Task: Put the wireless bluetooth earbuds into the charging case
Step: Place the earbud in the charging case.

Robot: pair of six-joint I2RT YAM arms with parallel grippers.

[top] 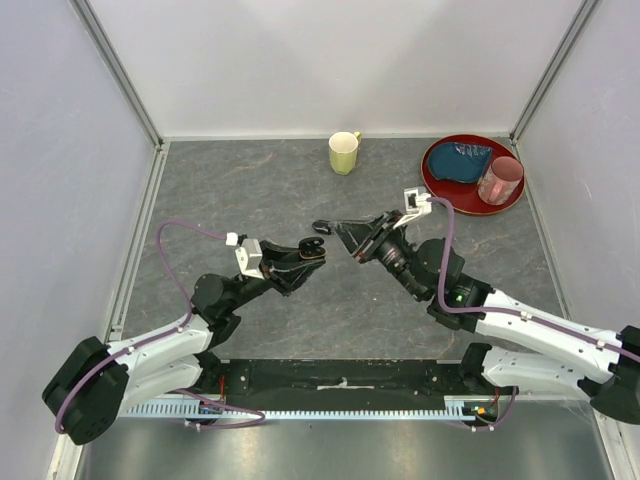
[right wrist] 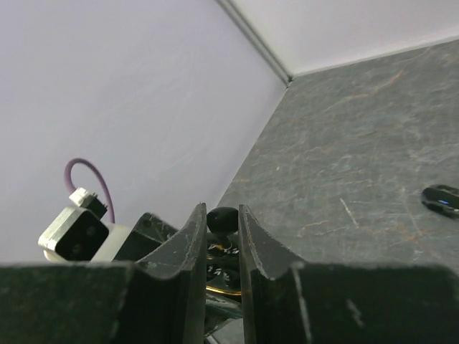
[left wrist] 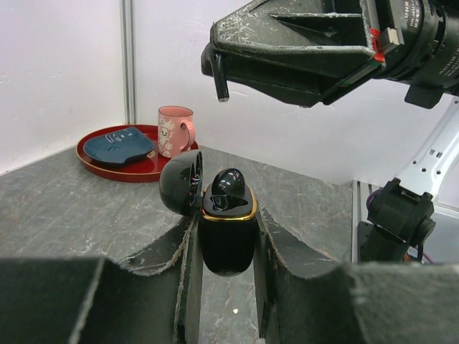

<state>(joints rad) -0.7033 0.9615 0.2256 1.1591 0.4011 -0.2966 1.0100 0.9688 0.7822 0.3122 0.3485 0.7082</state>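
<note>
My left gripper (top: 310,252) (left wrist: 226,223) is shut on the charging case (top: 313,247) (left wrist: 228,244), a glossy black box with a gold rim, and holds it upright above the table. Its lid (left wrist: 179,188) hangs open to the left. One black earbud (left wrist: 229,183) sits in the far slot and the near slot is bare. My right gripper (top: 326,228) (left wrist: 215,68) (right wrist: 223,215) hovers just above the case. Its tips are closed on a second small black earbud (right wrist: 223,219) (left wrist: 221,86) with a thin stem pointing down.
A yellow mug (top: 344,152) stands at the back middle. A red tray (top: 437,188) (left wrist: 107,166) at the back right holds a pink cup (top: 500,180) (left wrist: 174,130) and a blue dish (top: 465,160) (left wrist: 118,145). A small glossy black bit (right wrist: 441,198) lies on the table.
</note>
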